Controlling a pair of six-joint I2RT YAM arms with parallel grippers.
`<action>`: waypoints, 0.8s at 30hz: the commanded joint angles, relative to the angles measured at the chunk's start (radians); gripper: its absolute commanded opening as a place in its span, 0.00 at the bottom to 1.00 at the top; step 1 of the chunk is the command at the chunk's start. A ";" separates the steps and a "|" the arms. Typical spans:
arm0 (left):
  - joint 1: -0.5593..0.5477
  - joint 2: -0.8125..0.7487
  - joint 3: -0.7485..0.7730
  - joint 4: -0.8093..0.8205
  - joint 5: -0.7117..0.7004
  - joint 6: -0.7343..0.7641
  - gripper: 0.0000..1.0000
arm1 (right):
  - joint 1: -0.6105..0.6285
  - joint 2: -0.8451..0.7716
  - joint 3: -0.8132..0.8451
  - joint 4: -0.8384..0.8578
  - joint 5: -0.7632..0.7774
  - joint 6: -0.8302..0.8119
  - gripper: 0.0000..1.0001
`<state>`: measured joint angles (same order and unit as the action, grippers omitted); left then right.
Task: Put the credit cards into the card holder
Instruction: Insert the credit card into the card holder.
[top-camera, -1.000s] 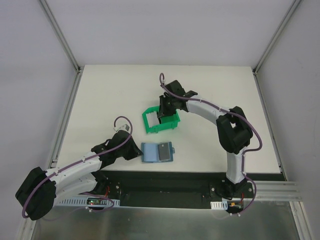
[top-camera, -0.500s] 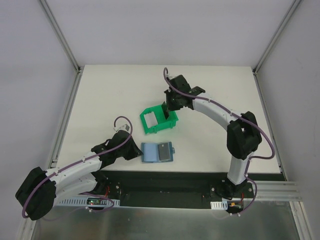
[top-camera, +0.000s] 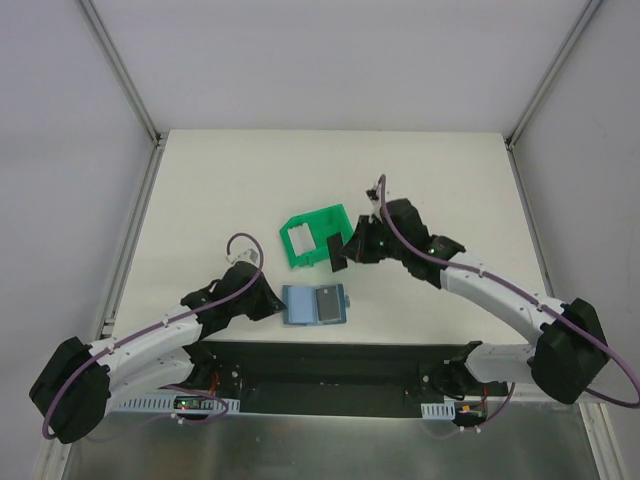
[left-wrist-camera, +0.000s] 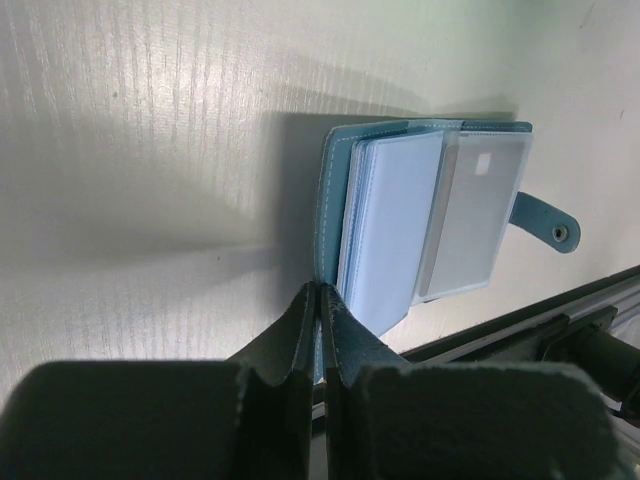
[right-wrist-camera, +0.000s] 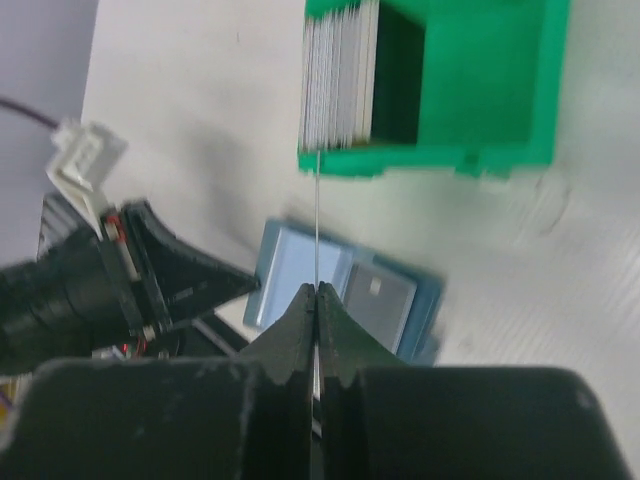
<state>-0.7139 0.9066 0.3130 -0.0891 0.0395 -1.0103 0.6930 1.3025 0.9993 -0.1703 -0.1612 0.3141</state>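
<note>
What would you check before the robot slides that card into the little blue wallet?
1. Dark card held by right gripper: ok, fingers shut on it.
2. Card holder lying open: ok.
3. Left gripper pinching the holder's edge: ok.
4. Free pocket: ok, the left page looks bare; a grey card fills the right.
5. Card lined up with a pocket: cannot tell.

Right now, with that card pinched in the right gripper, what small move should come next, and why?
Probably lower the card toward the open card holder. The right gripper holds it edge-on beside the green bin, short of the holder. The left gripper pinches the holder's edge, and its pale blue page looks free, while a grey card fills the other.
</note>
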 joint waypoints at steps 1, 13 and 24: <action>-0.002 -0.023 -0.028 0.008 -0.033 -0.024 0.00 | 0.120 -0.078 -0.212 0.270 -0.032 0.233 0.00; -0.002 0.021 -0.051 0.037 -0.027 -0.060 0.00 | 0.226 0.066 -0.453 0.586 -0.018 0.405 0.00; -0.002 0.025 -0.060 0.051 -0.026 -0.067 0.00 | 0.226 0.159 -0.481 0.635 -0.032 0.413 0.00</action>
<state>-0.7139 0.9295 0.2646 -0.0547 0.0387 -1.0649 0.9142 1.4452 0.5323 0.3912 -0.1844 0.7101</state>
